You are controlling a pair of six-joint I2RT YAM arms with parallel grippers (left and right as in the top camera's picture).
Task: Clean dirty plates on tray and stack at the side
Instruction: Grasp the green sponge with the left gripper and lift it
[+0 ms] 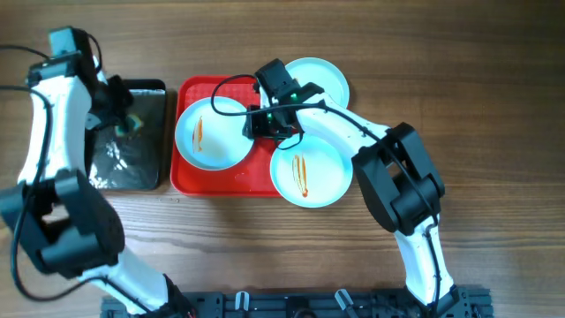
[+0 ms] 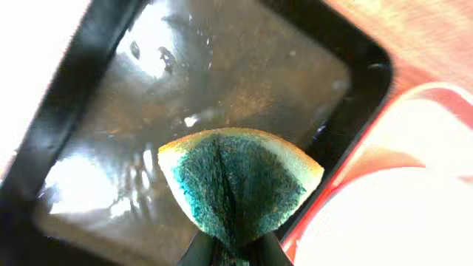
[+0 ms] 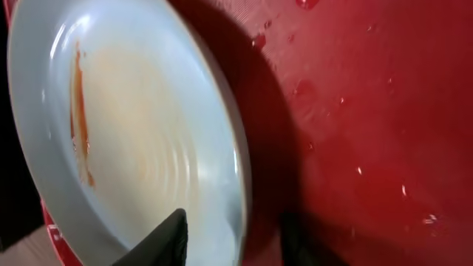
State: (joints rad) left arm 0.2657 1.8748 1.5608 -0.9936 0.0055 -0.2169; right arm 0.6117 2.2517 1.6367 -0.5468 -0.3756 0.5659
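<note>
Three pale plates show in the overhead view. One plate point(image 1: 212, 132), with an orange streak, lies on the left of the red tray point(image 1: 247, 178). A second plate point(image 1: 309, 172) with streaks overlaps the tray's right front edge. The third plate point(image 1: 322, 78) sits at the tray's far right corner. My right gripper point(image 1: 265, 124) is open with its jaws astride the left plate's point(image 3: 140, 140) right rim, one finger point(image 3: 166, 236) over the plate, the other over the tray point(image 3: 369, 111). My left gripper point(image 1: 128, 119) is shut on a green sponge point(image 2: 240, 181) above the black pan.
A black metal pan point(image 1: 124, 168) with shiny liquid stands just left of the tray; its dark rim point(image 2: 66, 111) fills the left wrist view. The tray's red edge point(image 2: 347, 177) and a plate point(image 2: 392, 214) lie close on the sponge's right. Bare wooden table surrounds everything.
</note>
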